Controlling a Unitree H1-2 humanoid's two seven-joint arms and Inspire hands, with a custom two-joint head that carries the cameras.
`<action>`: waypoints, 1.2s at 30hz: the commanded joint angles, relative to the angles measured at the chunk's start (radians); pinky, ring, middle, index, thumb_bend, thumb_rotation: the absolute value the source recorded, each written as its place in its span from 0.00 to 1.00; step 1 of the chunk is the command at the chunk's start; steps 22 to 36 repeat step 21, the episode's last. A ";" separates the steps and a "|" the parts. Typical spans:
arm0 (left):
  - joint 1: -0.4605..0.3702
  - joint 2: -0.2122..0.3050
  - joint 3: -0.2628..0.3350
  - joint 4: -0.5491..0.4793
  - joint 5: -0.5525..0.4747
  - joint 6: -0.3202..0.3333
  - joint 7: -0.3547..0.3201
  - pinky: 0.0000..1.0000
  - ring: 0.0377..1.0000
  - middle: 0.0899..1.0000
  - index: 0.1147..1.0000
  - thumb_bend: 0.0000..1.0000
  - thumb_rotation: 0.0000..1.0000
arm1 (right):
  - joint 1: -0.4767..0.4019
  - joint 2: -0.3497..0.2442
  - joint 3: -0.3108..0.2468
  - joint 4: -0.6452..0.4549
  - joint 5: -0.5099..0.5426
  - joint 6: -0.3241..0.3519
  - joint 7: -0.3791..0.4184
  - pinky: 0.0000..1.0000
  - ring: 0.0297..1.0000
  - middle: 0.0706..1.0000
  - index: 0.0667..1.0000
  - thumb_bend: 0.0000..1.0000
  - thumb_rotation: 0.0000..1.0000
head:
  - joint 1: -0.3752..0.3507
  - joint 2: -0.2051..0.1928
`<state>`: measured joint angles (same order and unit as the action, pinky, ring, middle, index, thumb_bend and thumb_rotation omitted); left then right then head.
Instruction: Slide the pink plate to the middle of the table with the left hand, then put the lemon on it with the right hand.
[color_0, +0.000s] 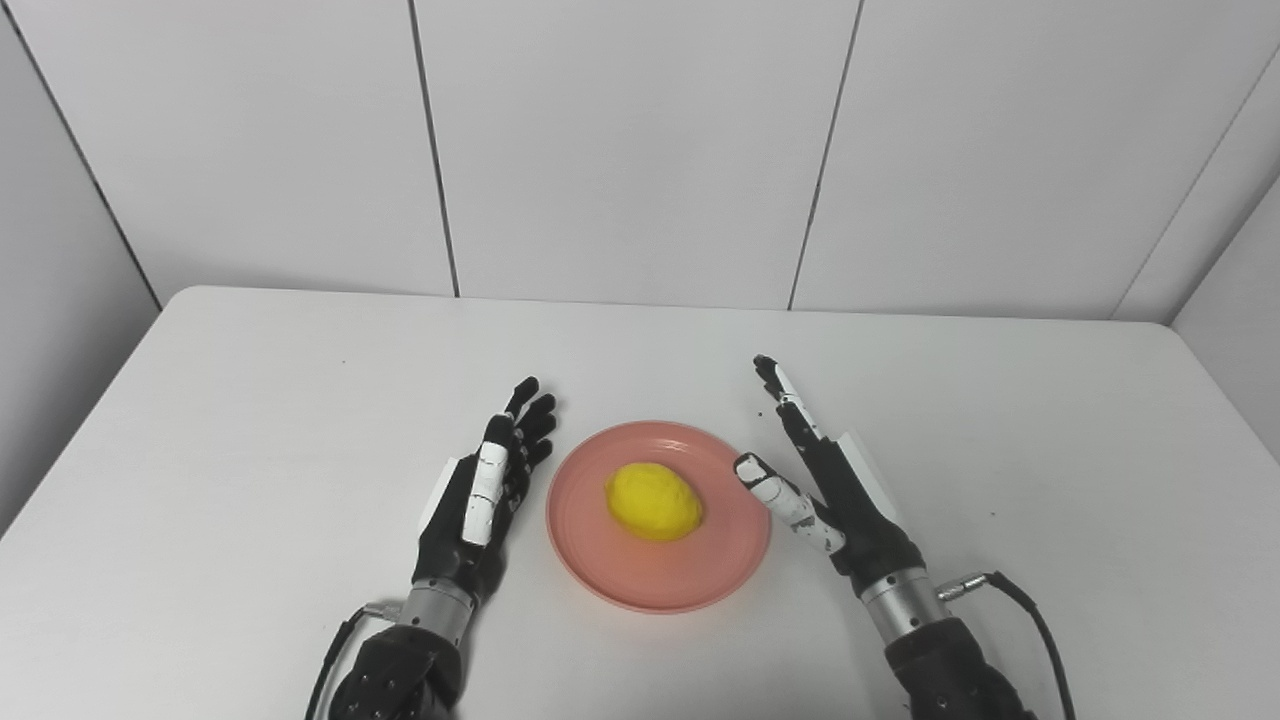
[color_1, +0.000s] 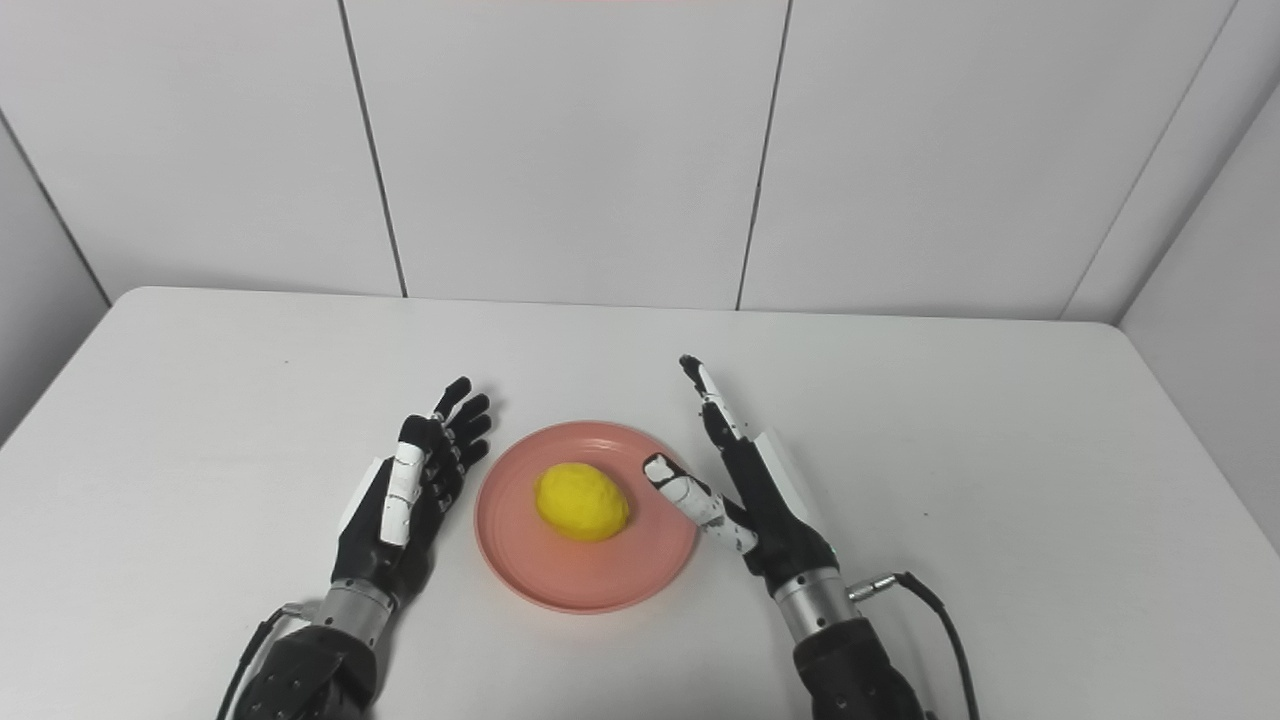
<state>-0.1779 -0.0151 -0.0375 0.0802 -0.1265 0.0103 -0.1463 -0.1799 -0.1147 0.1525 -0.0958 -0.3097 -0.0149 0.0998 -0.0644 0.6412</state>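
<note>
A pink plate (color_0: 600, 570) lies near the middle of the white table, toward the front. A yellow lemon (color_0: 654, 501) rests on the plate, a little behind its centre. My left hand (color_0: 490, 490) stands open just left of the plate, fingers stretched forward, holding nothing. My right hand (color_0: 820, 480) is open on the plate's right side, its thumb reaching over the plate's rim toward the lemon without touching it. In the right eye view the lemon (color_1: 582, 502) sits between the left hand (color_1: 410, 490) and the right hand (color_1: 745, 480).
The white table (color_0: 250, 400) runs back to a pale panelled wall. A black cable (color_0: 1030, 610) trails from my right wrist across the table's front right.
</note>
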 joint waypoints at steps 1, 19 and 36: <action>0.009 0.006 0.004 -0.012 -0.005 -0.031 -0.003 0.97 0.96 0.95 0.94 0.82 1.00 | -0.019 0.011 -0.014 -0.007 0.023 -0.029 -0.021 0.99 1.00 1.00 1.00 0.60 1.00 | 0.003 -0.001; -0.009 0.009 -0.009 0.033 0.021 -0.077 0.001 0.98 0.97 0.96 0.95 0.83 1.00 | 0.000 0.080 -0.066 0.039 0.135 0.055 -0.014 0.98 1.00 1.00 1.00 0.67 1.00 | -0.002 0.001; -0.007 0.013 -0.014 0.035 0.014 -0.072 -0.012 1.00 0.98 0.97 0.97 0.85 1.00 | 0.000 0.089 -0.073 0.045 0.171 0.059 -0.005 0.99 1.00 1.00 1.00 0.65 0.99 | -0.002 0.001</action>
